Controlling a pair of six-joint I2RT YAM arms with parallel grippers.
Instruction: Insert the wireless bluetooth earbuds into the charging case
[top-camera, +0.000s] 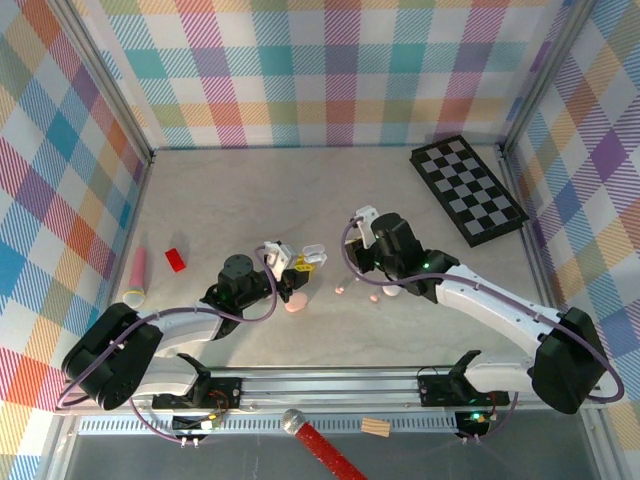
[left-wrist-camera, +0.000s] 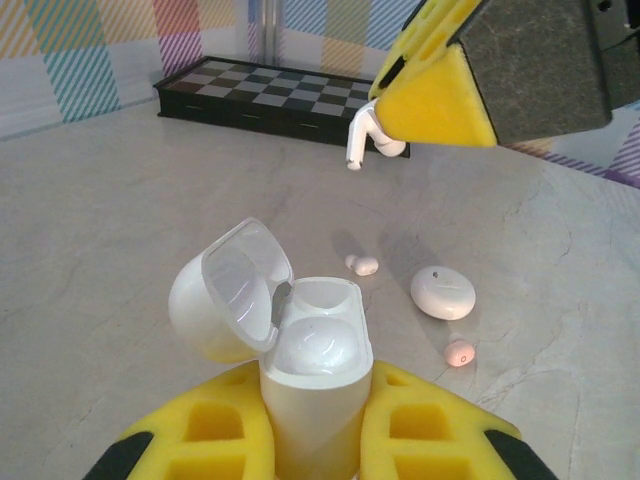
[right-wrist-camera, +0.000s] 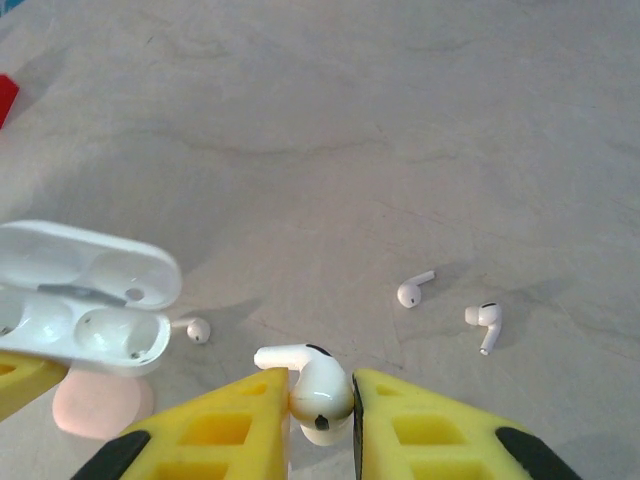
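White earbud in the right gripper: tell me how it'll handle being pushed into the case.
The glossy white stemmed earbud probably slips easily: only its rounded head sits between the yellow pads. Small beside them, it is likely light and may twist. Dropped, it would probably roll.

left hand (left-wrist-camera: 315, 425): clamping charging case (left-wrist-camera: 318, 345), lid open | right hand (left-wrist-camera: 420, 105): holding white earbud (left-wrist-camera: 366, 137) above

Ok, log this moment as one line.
left pincer: shut on open case | right pincer: shut on white earbud, apart from case | insertion: not yet done | table: loose earbuds
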